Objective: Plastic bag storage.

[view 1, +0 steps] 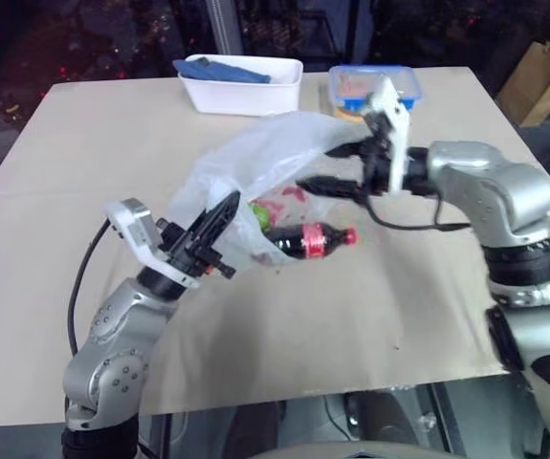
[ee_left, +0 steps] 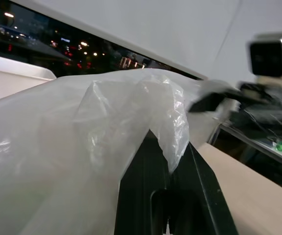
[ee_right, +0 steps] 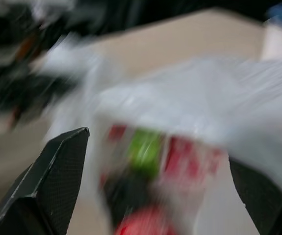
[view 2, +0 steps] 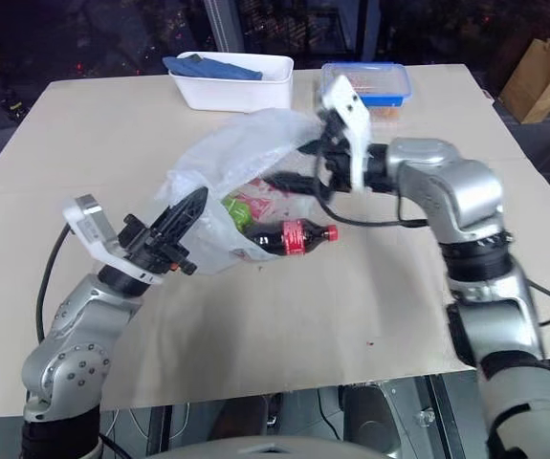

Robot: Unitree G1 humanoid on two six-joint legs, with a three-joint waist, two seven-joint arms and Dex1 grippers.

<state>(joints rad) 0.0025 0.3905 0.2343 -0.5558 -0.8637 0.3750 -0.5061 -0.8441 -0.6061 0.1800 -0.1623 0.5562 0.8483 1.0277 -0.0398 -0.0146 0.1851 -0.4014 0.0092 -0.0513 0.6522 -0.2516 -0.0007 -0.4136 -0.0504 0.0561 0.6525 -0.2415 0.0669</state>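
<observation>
The left gripper (view 1: 219,216) sits at the lower left of the frame, pinched tight on an edge of the plastic bag (view 1: 246,163). The right gripper (view 1: 337,167), right of the middle, is spread wide with its 2 fingers around the bag's other end. The bag hangs puffed up in the middle of the table (view 1: 83,172). A cola bottle (view 1: 310,239) pokes out underneath. At the top sit a white tub (view 1: 241,91) and a blue-lidded box (view 1: 356,86).

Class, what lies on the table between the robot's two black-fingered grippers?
The translucent white crinkly plastic bag, bulging between the left gripper and right gripper, as the right eye view shows.
</observation>
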